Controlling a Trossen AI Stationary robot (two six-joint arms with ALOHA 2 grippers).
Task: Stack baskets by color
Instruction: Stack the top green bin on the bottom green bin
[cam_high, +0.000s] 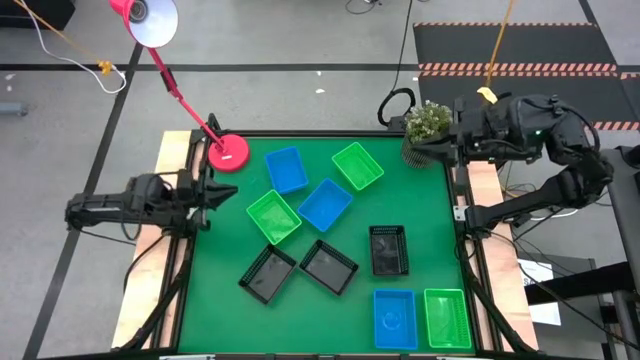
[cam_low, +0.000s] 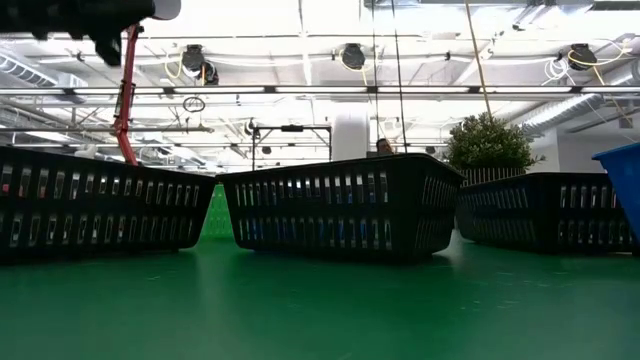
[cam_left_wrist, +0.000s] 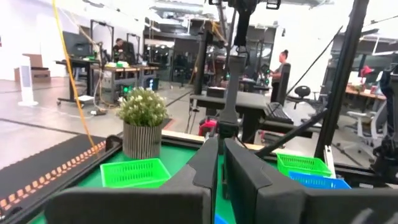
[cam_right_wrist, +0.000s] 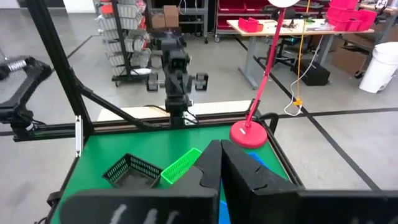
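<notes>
We see both arms parked at the sides of the frame in the high view, neither one reaching in. At middle left, the left arm lies level, pointing toward the centre, and the left gripper (cam_high: 225, 192) sits at its tip with the fingers pressed together, holding nothing. In its own wrist view we look along those two dark fingers (cam_left_wrist: 205, 163), closed side by side. At upper right, the right arm is folded back on itself, elbow out to the right edge, and the right gripper (cam_high: 412, 141) points left. Its fingers (cam_right_wrist: 209, 163) are closed tight too, empty, meeting at the tips.
</notes>
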